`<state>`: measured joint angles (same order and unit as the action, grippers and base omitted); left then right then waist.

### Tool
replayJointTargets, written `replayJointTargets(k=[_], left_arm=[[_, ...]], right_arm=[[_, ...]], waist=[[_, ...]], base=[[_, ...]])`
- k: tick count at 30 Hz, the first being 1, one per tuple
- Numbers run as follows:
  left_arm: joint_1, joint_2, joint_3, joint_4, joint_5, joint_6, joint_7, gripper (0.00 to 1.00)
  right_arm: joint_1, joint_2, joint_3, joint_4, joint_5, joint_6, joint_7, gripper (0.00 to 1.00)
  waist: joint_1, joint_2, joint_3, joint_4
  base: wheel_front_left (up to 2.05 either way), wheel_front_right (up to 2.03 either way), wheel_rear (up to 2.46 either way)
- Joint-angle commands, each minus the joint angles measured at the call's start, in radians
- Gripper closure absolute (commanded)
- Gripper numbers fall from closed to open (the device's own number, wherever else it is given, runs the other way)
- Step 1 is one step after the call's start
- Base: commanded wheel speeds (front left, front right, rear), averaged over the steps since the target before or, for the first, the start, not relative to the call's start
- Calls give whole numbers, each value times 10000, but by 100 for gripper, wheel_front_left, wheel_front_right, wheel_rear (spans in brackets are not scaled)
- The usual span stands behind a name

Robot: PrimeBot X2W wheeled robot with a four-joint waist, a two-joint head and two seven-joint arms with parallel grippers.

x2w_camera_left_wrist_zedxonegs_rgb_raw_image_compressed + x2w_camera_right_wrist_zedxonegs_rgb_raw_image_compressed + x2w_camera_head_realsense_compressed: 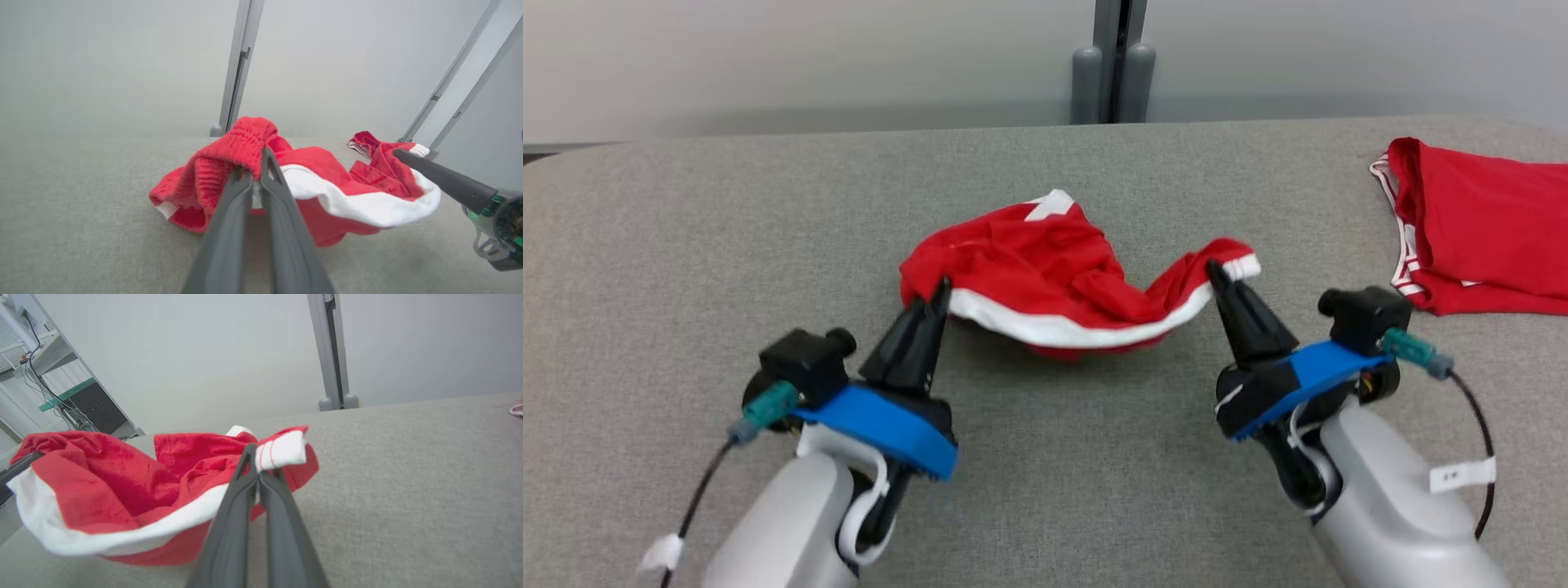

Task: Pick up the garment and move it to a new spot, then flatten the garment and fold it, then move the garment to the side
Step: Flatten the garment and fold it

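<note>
- The left gripper (942, 287) is clamped on the red garment (1045, 261) at its left end; the right gripper (1214, 269) is clamped on its white-trimmed right end.
- White tag (1462, 474) on the right forearm: print too small to read.

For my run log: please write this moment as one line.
left claw: shut on garment | right claw: shut on garment | garment: sags between claws

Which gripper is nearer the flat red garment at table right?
Right. The right gripper, shut on the crumpled garment, is left of the flat red garment; the left gripper, pinching the other end, is farther left.
</note>
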<state>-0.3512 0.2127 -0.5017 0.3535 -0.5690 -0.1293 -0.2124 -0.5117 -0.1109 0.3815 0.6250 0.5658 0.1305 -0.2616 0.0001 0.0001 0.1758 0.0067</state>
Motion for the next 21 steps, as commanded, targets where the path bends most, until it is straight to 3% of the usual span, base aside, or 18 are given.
replayJointTargets(k=[1,6,13,21], left_arm=[[-461,-19,125,-120,-104,3,59,100],[-2503,-107,396,-92,-502,-7,610,100],[-6557,-207,518,1049,-1281,-15,1488,100],[-11252,-628,208,2934,-1640,-17,1453,100]], right_arm=[[-402,-170,-58,-120,177,5,-41,100],[-2196,-272,-466,-149,1029,5,305,100],[-6117,67,-1568,1118,2329,6,1332,100],[-10343,2,-2197,2625,2397,5,1232,100]], waist=[[-1,-1,110,-3],[-1,-1,721,11],[-1,-1,2067,-218],[-1,-1,3394,-493]], base=[[0,0,0],[0,0,0],[0,0,0],[0,0,0]])
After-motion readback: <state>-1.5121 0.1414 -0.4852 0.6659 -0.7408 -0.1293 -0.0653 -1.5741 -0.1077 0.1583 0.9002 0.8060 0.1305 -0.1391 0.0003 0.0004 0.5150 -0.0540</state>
